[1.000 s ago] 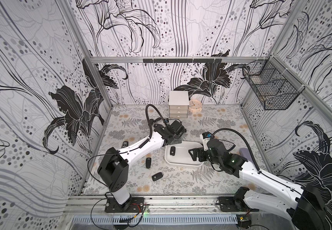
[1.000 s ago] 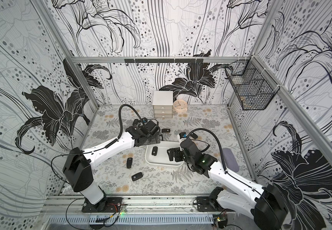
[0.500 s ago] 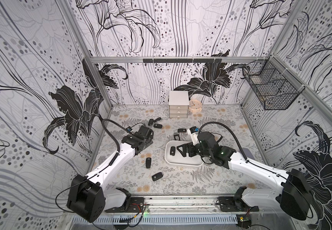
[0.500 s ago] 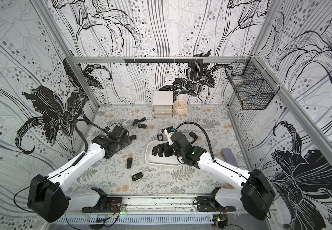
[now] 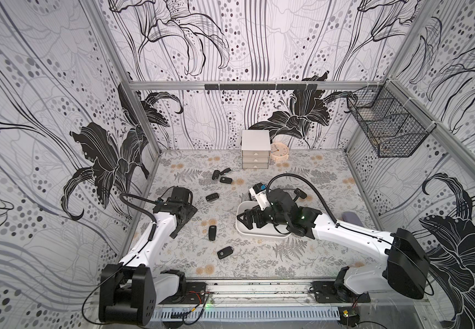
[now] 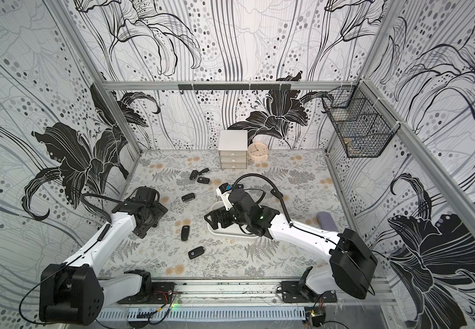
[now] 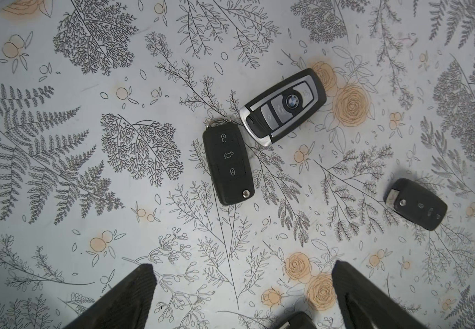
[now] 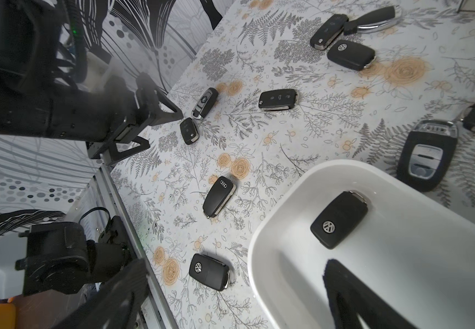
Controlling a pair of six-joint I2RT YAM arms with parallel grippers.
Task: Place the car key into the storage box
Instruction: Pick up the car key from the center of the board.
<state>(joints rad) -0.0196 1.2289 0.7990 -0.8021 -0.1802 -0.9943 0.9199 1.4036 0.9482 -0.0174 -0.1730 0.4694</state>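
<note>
Step in hand, as judged: approach for the next pick.

- The left pincer (image 7: 243, 296) is held above the counter (image 7: 88, 199) near the left wall. It is spread wide and nothing is held.
- Ahead of it a black flip key (image 7: 228, 165) lies flat, buttons up. This is taken as the target.
- A silver-trimmed fob (image 7: 283, 106) lies just beside the flip key's ring end. Contact between the two cannot be told.
- The storage box (image 5: 259, 237) sits mid-counter, well apart from that pair. One badged key (image 8: 339, 219) is already lying inside it.
- The right pincer (image 5: 249, 219) is parked over the box, also wide and empty.
- Other keys (image 5: 224, 252) are scattered on the counter.

Next move, as judged:
- The left pincer is to be lowered over the flip key, with its fingers set across the key's narrow sides.
- Closing should be kept clear of the fob, or both keys may be dragged or caught.
- The key is thin and flat, so a low grip close to the counter is called for.
- The right pincer should be cleared from over the box before the carry, or the drop path is blocked.
</note>
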